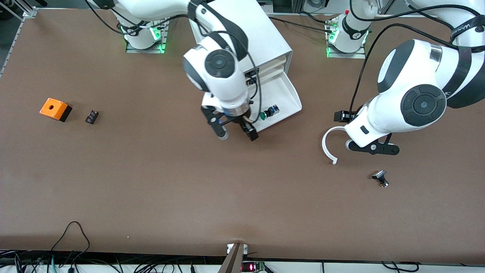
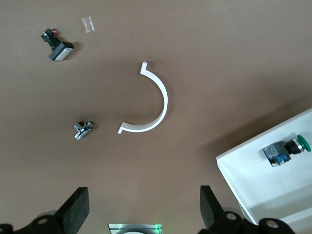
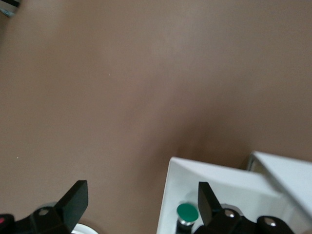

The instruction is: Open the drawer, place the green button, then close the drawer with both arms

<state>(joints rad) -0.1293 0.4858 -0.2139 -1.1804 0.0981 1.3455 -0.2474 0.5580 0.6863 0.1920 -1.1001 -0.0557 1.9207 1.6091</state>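
The white cabinet [image 1: 261,38] stands between the arm bases, with its lowest drawer [image 1: 290,94] pulled open. The green-capped button [image 1: 268,112] lies in the drawer near its front edge. My right gripper [image 1: 238,135] is open and empty, over the drawer's front corner and the table beside it. In the right wrist view [image 3: 141,202] the green cap [image 3: 187,213] shows beside one finger, inside the drawer rim [image 3: 168,195]. My left gripper [image 1: 373,148] is open and empty over the table toward the left arm's end. The left wrist view [image 2: 144,209] shows the drawer [image 2: 253,180] and the button [image 2: 285,150].
A white curved strip [image 1: 327,146] lies on the table beside the left gripper. A silver-black button [image 1: 380,179] lies nearer the front camera. A second metal button [image 2: 83,130] shows in the left wrist view. An orange box [image 1: 55,109] and a small black part [image 1: 91,116] lie toward the right arm's end.
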